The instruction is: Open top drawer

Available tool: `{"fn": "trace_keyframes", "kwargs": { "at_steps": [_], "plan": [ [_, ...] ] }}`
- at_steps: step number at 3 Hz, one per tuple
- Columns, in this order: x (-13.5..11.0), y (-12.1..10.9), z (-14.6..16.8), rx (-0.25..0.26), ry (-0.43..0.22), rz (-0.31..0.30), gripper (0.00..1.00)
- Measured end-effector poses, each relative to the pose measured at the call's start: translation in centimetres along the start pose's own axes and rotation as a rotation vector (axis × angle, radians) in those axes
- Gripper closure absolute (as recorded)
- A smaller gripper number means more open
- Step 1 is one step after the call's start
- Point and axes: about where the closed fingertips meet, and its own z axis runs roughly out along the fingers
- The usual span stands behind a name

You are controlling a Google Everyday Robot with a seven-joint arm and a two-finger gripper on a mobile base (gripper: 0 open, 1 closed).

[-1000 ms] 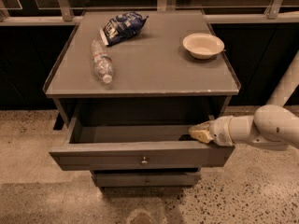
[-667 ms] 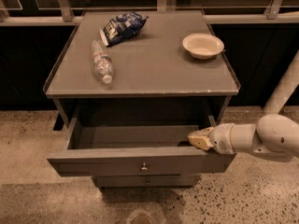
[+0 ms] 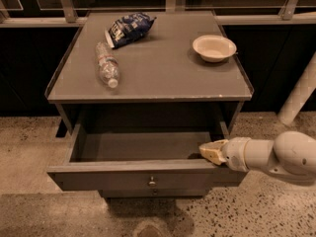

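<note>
Camera view: top drawer [image 3: 98, 178] well out, pull nearly done; pincer [image 3: 210, 152] at its front rim, grip unreadable. Next: withdraw.

Single cam: high, near, looking down on the flat grey bench [image 3: 163, 68] from its front edge; cream-tipped gripper [image 3: 211, 152] below front-right corner.

- The top drawer [image 3: 98, 178] stands pulled out, with room to reach in from above along its left and front edges.
- The gripper [image 3: 210, 152] blocks the drawer's front right corner.
- On the tabletop [image 3: 168, 78], a water bottle [image 3: 107, 64] lies near the left edge, a chip bag [image 3: 129, 27] at the back edge, and a bowl [image 3: 214, 47] near the back right corner.
</note>
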Motion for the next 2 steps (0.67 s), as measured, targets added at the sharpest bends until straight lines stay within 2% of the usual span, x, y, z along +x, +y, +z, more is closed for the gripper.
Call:
{"fn": "trace_keyframes", "kwargs": {
  "at_steps": [1,2],
  "plan": [
    [-0.4,-0.2,-1.7,0.083,-0.027,-0.012,1.0],
    [-3.5,-1.7,-3.9,0.197,-0.084,-0.079,1.0]
  ]
}}
